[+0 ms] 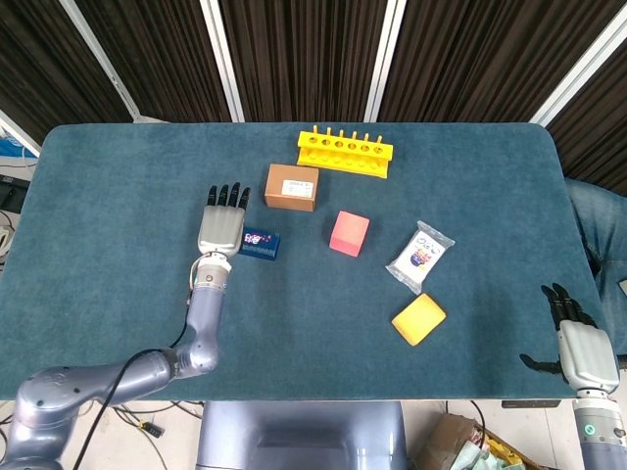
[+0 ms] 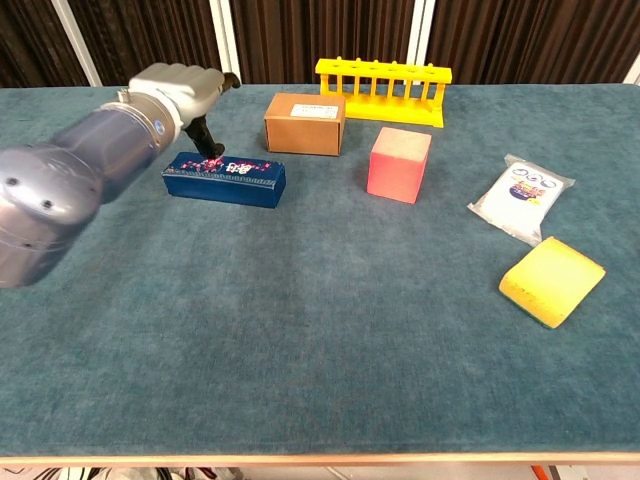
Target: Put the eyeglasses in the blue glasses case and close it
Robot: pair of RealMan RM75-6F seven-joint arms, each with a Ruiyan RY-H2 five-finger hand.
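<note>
The blue glasses case [image 1: 261, 244] [image 2: 224, 180] lies on the table with its lid down, left of centre. No eyeglasses show in either view. My left hand [image 1: 221, 221] [image 2: 178, 90] hovers over the case's left end with its fingers stretched out flat and holds nothing. Its thumb [image 2: 205, 137] points down, just above the lid; I cannot tell whether it touches. My right hand [image 1: 584, 350] hangs off the table's near right corner, fingers spread and empty; it shows in the head view only.
A brown box [image 1: 291, 187] [image 2: 304, 122] stands just behind the case. Further right are a pink cube [image 1: 349, 233] [image 2: 399, 164], a yellow rack [image 1: 345, 152] [image 2: 382, 78], a white packet [image 1: 420, 256] [image 2: 522, 198] and a yellow sponge [image 1: 418, 319] [image 2: 551, 279].
</note>
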